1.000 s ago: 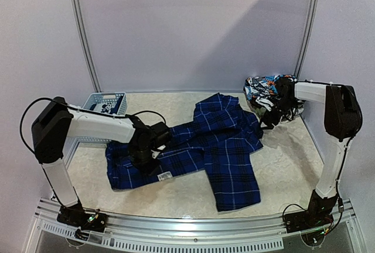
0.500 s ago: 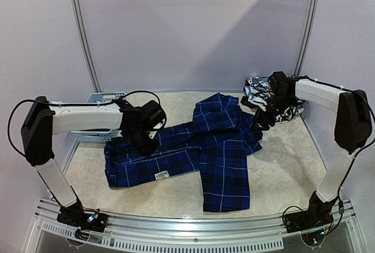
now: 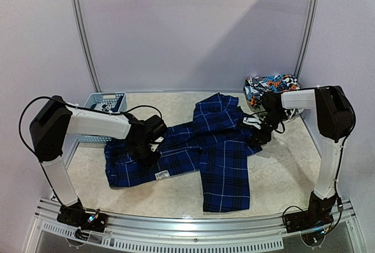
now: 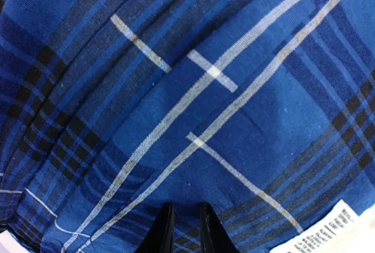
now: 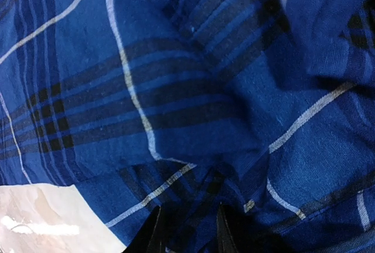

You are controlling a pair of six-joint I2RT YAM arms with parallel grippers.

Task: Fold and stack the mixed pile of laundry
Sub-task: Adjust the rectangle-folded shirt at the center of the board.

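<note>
**Shirt spread mid-frame**

Shirt (image 3: 205, 147) lies open across centre of table (image 3: 281, 171). Left gripper (image 3: 143, 152) is low on its left part, fingertips (image 4: 167, 232) nearly together over flat cloth; can't tell if pinching. Right gripper (image 3: 258, 134) at right edge, clenched on bunched fold. Printed garment (image 3: 266, 84) upper right. Basket (image 3: 96, 102) left.

The left gripper (image 3: 145, 150), lifted above the shirt (image 3: 225, 165) half a second ago, is back down on its left part. The right gripper (image 3: 258, 134) has dropped onto the shirt's right edge.
</note>
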